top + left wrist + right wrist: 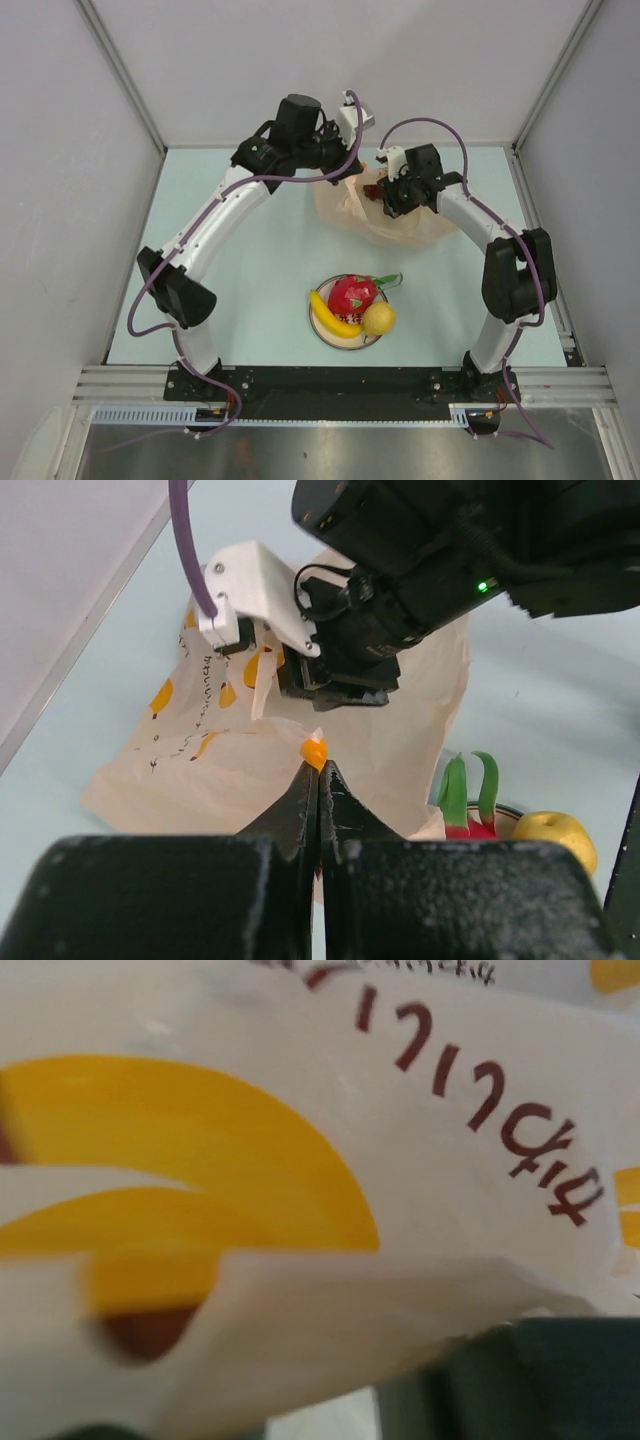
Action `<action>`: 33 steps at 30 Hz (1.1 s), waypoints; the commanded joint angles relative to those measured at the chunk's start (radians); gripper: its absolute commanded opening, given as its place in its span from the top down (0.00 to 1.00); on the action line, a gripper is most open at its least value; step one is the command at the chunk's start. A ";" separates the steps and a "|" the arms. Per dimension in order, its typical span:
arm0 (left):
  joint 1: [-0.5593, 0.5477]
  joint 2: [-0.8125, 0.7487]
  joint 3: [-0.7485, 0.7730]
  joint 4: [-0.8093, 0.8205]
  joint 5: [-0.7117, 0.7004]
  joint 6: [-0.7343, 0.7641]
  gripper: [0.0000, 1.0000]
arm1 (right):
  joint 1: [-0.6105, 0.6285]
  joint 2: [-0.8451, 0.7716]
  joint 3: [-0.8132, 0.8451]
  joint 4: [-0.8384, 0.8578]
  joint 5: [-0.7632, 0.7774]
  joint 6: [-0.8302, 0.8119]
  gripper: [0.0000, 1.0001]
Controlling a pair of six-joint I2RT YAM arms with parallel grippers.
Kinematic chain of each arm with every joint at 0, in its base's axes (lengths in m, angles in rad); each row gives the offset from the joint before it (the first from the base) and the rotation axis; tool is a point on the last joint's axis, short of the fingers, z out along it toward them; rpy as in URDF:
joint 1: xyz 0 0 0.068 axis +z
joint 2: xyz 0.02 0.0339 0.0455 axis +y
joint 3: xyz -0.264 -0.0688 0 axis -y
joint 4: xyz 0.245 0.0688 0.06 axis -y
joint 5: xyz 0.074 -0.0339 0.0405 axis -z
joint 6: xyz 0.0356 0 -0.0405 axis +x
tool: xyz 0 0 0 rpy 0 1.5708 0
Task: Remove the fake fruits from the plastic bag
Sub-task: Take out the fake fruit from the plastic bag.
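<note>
Pale-orange plastic bag (400,225) lies at the far side of the worktop (250,290), my left hand (317,765) clamped on its rim, my right hand (387,200) nearer its mouth, grip impossible to tell.

The left arm (215,225) and right arm (480,215) are white tubular links between bulky black joint housings, each trailed by a thin purple cable (183,540). The left end effector (318,772) is matte black; a white screwed plastic bracket (255,590) and a small green light (483,585) mark the right wrist.
</note>
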 commanded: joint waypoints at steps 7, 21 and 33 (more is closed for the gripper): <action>0.000 -0.045 -0.025 0.034 0.052 -0.022 1.00 | -0.021 0.155 0.012 0.307 0.170 -0.046 0.32; -0.005 -0.034 -0.066 0.009 0.112 -0.036 1.00 | -0.029 0.420 0.114 0.597 0.196 -0.127 0.44; -0.020 0.021 -0.053 0.034 0.016 -0.037 1.00 | -0.113 0.330 0.161 0.559 0.012 -0.037 1.00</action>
